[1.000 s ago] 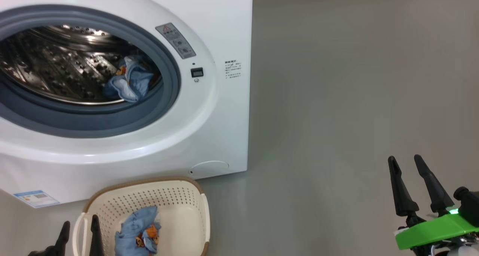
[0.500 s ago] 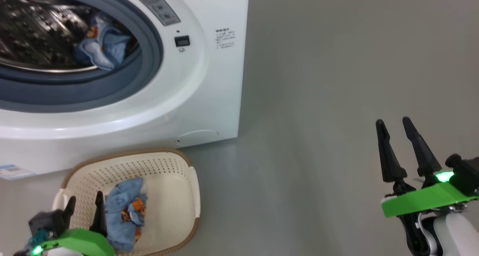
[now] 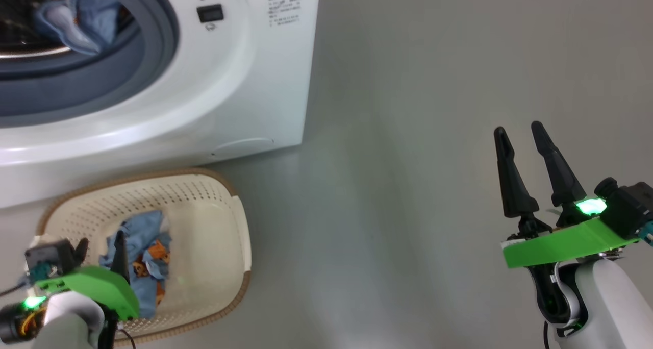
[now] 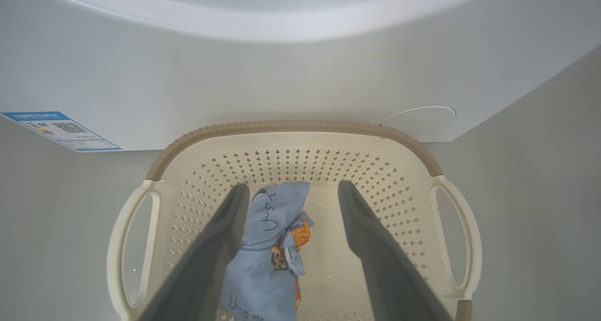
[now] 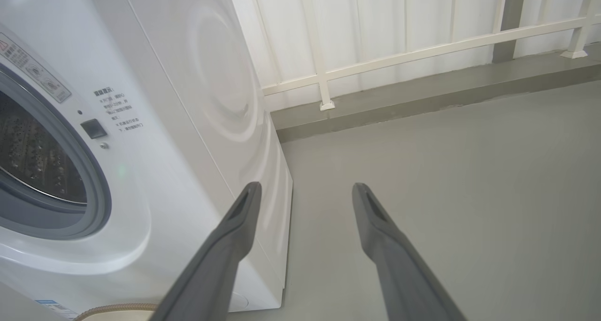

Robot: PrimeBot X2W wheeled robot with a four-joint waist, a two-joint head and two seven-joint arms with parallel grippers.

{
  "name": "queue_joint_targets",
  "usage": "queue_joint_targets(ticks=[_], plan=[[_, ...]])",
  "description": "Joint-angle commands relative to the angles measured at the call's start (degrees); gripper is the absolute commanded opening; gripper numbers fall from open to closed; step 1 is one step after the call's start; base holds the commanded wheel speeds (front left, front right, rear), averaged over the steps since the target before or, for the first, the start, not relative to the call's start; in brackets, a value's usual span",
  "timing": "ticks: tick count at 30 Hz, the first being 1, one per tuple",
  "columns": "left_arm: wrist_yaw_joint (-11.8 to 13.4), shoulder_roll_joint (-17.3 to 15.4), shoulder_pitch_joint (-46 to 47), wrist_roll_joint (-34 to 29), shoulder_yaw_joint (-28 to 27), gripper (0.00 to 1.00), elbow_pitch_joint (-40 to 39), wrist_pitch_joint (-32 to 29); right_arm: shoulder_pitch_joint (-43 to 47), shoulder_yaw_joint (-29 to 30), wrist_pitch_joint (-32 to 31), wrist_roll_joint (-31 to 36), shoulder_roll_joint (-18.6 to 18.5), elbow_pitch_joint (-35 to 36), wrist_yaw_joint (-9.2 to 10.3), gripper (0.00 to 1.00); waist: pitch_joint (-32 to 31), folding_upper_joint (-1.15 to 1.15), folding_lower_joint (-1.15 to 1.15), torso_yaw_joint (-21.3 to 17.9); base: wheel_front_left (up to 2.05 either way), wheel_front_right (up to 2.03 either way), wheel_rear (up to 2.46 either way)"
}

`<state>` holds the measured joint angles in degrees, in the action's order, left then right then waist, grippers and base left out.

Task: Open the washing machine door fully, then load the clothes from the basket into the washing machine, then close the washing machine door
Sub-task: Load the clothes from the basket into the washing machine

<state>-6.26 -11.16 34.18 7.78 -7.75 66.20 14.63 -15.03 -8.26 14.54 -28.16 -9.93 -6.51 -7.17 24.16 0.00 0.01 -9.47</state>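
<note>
Your left claw [image 3: 101, 243] hangs wide open over the basket [image 3: 153, 174], which stands on the floor just in front of the washing machine [image 3: 245, 83]. The clothes [image 3: 137, 252] lie below its fingers, ungripped. Your right claw [image 3: 518, 128], far right, is open and empty.

The light is soft, bright and even in all views, with a white glare band along the curved front of the washer [image 3: 255, 83], a weak shadow on the floor [image 3: 408, 109] beside it, slightly bent lines at wrist-view edges, and the left gripper [image 4: 293, 186] near the lens a little unsharp.
</note>
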Motion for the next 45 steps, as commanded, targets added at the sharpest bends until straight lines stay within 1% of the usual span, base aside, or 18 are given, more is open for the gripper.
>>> queue_joint_targets(ticks=[1,7,17,23,33,45], plan=[[0.4,-2.6,1.1,-0.3,-1.1,1.0,0.1,0.4,-0.8,-1.2,0.5,0.2,-0.2,1.6,-0.32,1.0,2.7,0.0,-0.01,-1.2,0.0,0.0,0.0],[1.0,-4.3,6.4,-1.0,0.2,1.0,4.2,-0.2,-3.0,-1.5,0.5,0.3,0.4,2.4,-0.32,1.0,7.6,0.0,-0.01,-2.0,0.0,0.0,0.0],[1.7,-6.5,12.7,-1.1,1.5,1.0,6.6,-2.2,-7.0,-1.8,0.5,0.9,1.3,1.6,-0.32,1.0,14.4,0.0,-0.01,-2.3,0.0,0.0,0.0],[2.1,-7.3,14.8,-0.9,2.1,1.0,7.2,-4.4,-8.5,-2.6,0.5,1.1,2.0,0.5,-0.32,1.0,16.8,0.0,-0.01,-2.0,0.0,0.0,0.0],[3.1,-10.0,17.1,-1.4,3.5,1.0,7.6,-8.7,-9.6,-3.3,0.5,0.8,3.2,0.6,-0.32,1.0,20.3,0.0,-0.01,-2.8,0.0,0.0,0.0],[3.6,-12.0,19.9,-1.0,4.6,1.0,7.7,-16.6,-10.9,-3.6,0.5,0.7,4.0,1.0,-0.32,1.0,23.3,0.0,-0.01,-3.9,0.0,0.0,0.0]])
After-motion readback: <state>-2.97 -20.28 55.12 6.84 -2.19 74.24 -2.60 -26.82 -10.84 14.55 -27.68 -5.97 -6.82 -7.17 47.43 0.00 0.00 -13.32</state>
